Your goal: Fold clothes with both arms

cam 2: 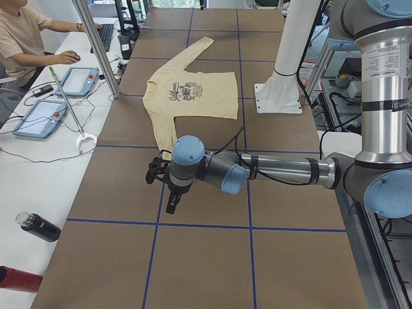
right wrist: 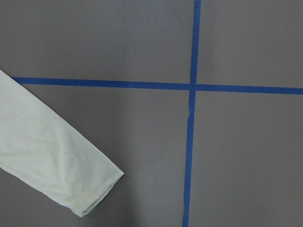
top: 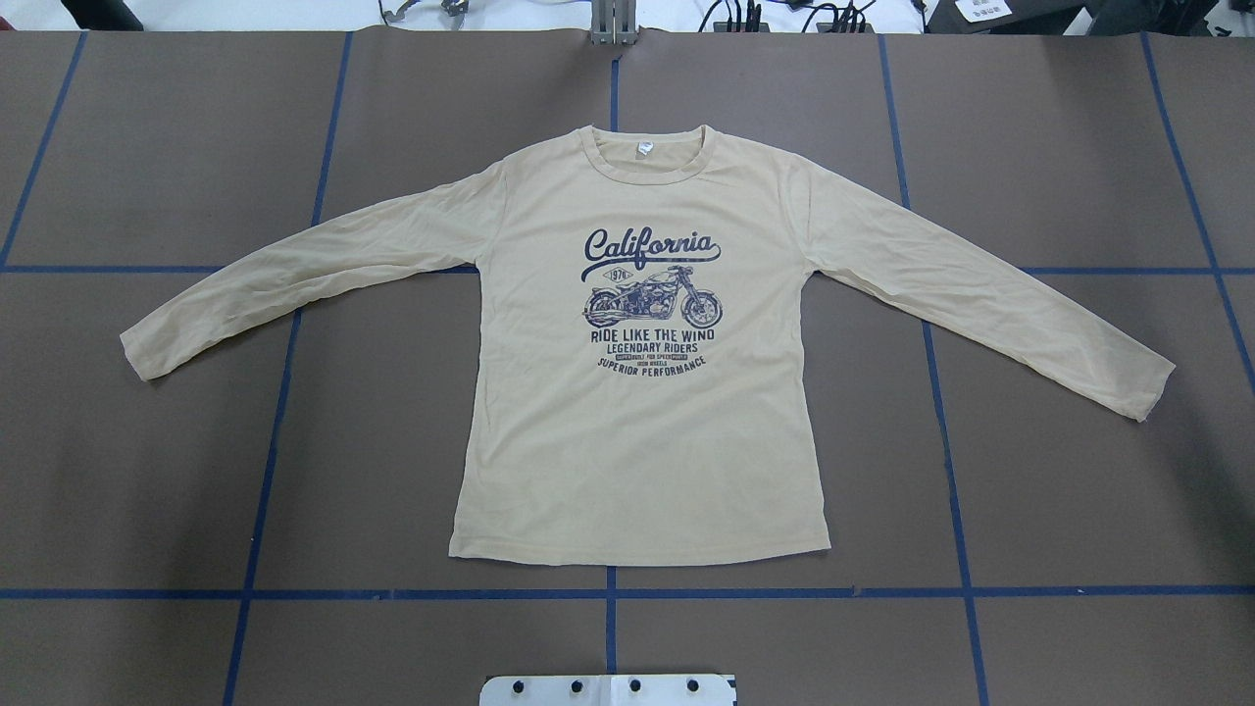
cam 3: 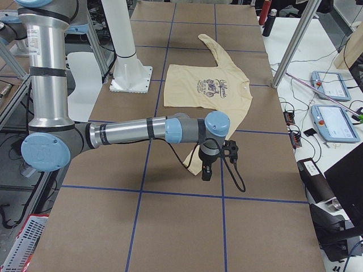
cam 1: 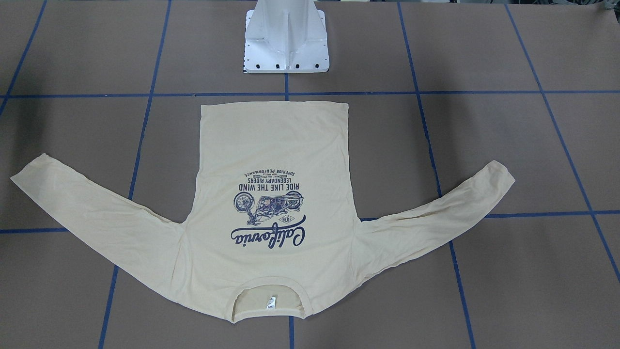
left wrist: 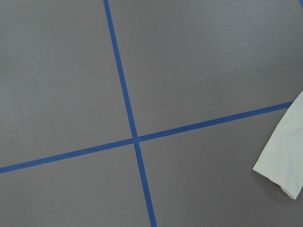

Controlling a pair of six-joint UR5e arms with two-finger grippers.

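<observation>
Shirt [top: 637, 431] lies flat. Left gripper [cam 2: 170, 203] and right gripper [cam 3: 207, 171] hang near its sleeve ends; I can't tell if they're open.

the t-shirt [top: 637, 441] is pale cream-yellow all over, sleeves included. its chest print [top: 652, 294] is dark navy: script lettering, a motorcycle and rows of block capitals. the tag [top: 643, 149] in the ribbed neckline is white. the tabletop [top: 1079, 471] is flat brown, crossed by a grid of blue tape lines [top: 784, 593]. the left arm [cam 2: 283, 168] and right arm [cam 3: 125, 131] are silver-grey tubes with light blue joint caps and black bands. the left end effector [cam 2: 172, 205] and right end effector [cam 3: 207, 171] are black. the pedestal base [cam 1: 286, 43] is white.
</observation>
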